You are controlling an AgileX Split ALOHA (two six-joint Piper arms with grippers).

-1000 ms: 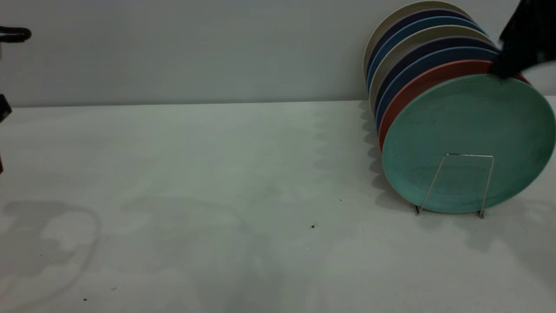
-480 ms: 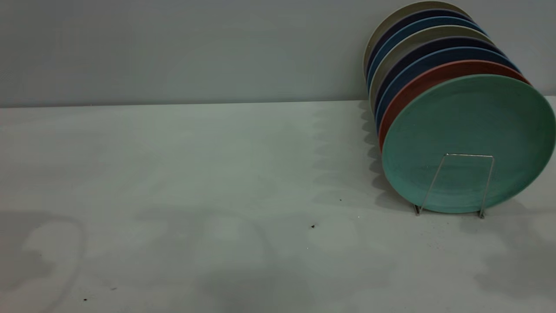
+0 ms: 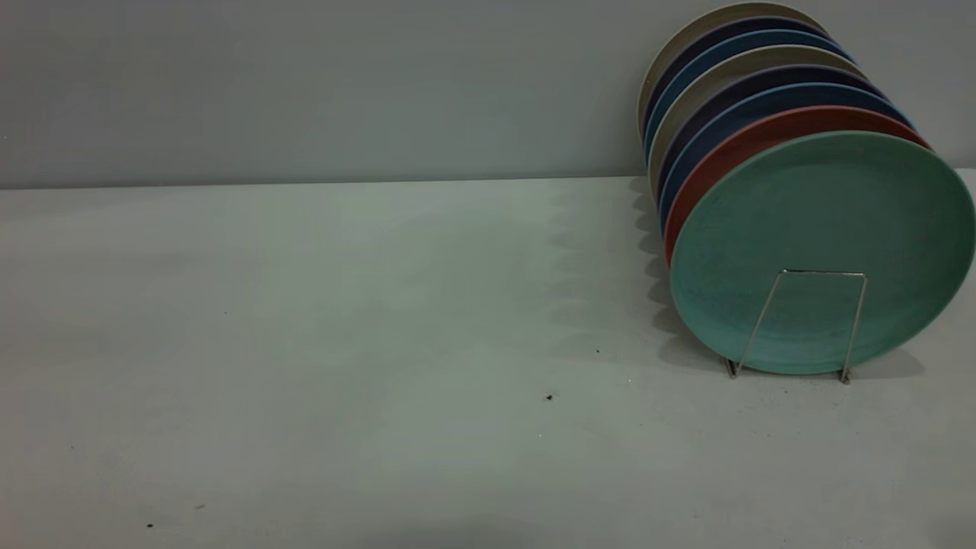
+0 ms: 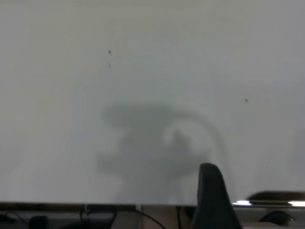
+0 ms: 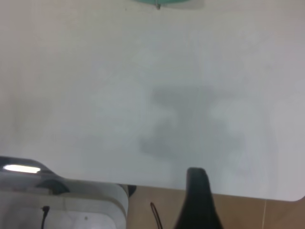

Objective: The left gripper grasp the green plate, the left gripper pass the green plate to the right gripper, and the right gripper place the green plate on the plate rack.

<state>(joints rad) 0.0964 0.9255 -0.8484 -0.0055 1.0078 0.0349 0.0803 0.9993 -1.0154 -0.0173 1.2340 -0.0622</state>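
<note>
The green plate point(image 3: 823, 221) stands upright at the front of a row of plates, leaning behind the front loop of the silver wire plate rack point(image 3: 823, 271) at the right of the table. No gripper touches it. Neither arm shows in the exterior view. In the left wrist view a black part of the left gripper point(image 4: 212, 195) hangs above the bare table near its edge. In the right wrist view a black part of the right gripper point(image 5: 198, 195) is over the table's edge, and a sliver of the green plate point(image 5: 159, 2) shows far off.
Behind the green plate stand a red plate point(image 3: 732, 152), several dark blue plates point(image 3: 713, 122) and beige ones point(image 3: 686, 46). The white table point(image 3: 343, 343) carries only small dark specks. A grey wall runs behind. Cables and a white unit point(image 5: 71, 205) lie beyond the table's edge.
The right arm, at the plate's top rim a second ago, has left the exterior view. The left arm's parts at the left edge are gone too. The arm shadows have faded. The plate stayed put.
</note>
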